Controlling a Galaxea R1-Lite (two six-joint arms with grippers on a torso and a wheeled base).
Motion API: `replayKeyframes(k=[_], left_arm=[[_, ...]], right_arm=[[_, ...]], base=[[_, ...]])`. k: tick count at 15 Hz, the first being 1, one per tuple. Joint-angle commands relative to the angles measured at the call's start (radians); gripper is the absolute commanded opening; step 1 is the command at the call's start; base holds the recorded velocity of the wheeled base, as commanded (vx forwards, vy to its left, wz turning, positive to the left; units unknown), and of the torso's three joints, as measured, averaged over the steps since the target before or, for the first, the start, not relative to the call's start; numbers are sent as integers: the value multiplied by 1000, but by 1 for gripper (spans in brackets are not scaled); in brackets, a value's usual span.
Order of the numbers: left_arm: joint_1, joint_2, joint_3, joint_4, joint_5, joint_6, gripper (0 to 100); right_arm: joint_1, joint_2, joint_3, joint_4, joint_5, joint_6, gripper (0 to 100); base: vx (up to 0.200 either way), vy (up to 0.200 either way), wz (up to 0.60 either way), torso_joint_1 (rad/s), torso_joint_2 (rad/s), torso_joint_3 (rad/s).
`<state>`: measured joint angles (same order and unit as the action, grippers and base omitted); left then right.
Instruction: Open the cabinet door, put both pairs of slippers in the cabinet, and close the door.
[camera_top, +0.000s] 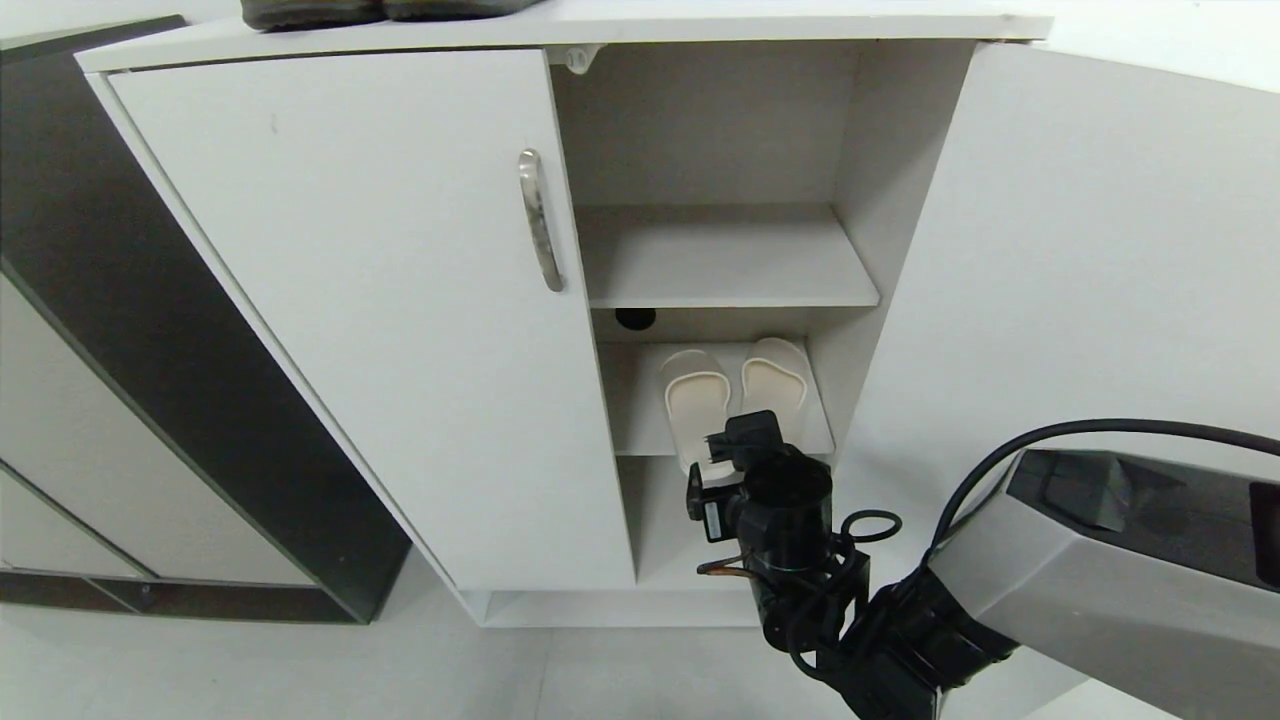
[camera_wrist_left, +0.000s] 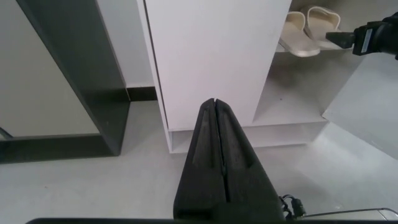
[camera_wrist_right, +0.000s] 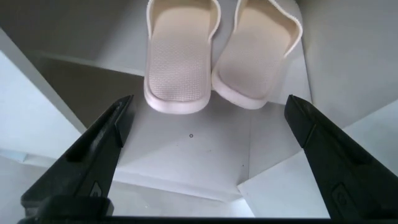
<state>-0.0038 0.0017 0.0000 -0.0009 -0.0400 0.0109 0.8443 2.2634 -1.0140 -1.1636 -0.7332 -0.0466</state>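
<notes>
The white cabinet (camera_top: 380, 300) has its right door (camera_top: 1080, 250) swung open and its left door shut. A cream pair of slippers (camera_top: 735, 395) lies side by side on the middle shelf, heels toward me, and is also seen close up (camera_wrist_right: 186, 56). My right gripper (camera_wrist_right: 209, 102) hangs open just in front of their heels, nothing between its fingers; the head view shows it there too (camera_top: 745, 440). A dark pair of slippers (camera_top: 380, 10) rests on the cabinet top. My left gripper (camera_wrist_left: 214, 102) is shut and empty, held low over the floor before the closed left door.
The shelf above the cream pair (camera_top: 720, 260) is bare, and the bottom compartment (camera_wrist_left: 292, 99) is open. The shut door carries a metal handle (camera_top: 540, 220). A dark panel (camera_top: 150, 330) leans left of the cabinet. Grey floor (camera_wrist_left: 81, 186) spreads in front.
</notes>
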Motion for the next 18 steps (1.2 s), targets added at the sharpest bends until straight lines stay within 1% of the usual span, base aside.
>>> replayKeyframes(k=[1, 10, 12, 13, 15, 18], left_arm=[[-1, 0, 0, -1, 0, 0, 0], [-1, 0, 0, -1, 2, -2, 0], [1, 0, 0, -1, 2, 0, 0], [1, 0, 0, -1, 2, -2, 0], [1, 0, 0, -1, 2, -2, 0], [-1, 0, 0, -1, 2, -2, 0]], right_arm=[[1, 2, -1, -1, 0, 1, 100], [-1, 7, 2, -1, -2, 1, 100], [1, 7, 3, -1, -2, 1, 100], [1, 2, 12, -5, 11, 4, 100], [3, -36, 103, -31, 126, -1, 100], [4, -41, 121, -31, 129, -6, 100]], base=[[0, 0, 0, 2, 7, 163], [0, 0, 0, 3, 3, 203], [0, 0, 0, 4, 1, 55], [0, 0, 0, 0, 0, 0], [0, 0, 0, 0, 0, 0], [0, 0, 0, 0, 0, 0]])
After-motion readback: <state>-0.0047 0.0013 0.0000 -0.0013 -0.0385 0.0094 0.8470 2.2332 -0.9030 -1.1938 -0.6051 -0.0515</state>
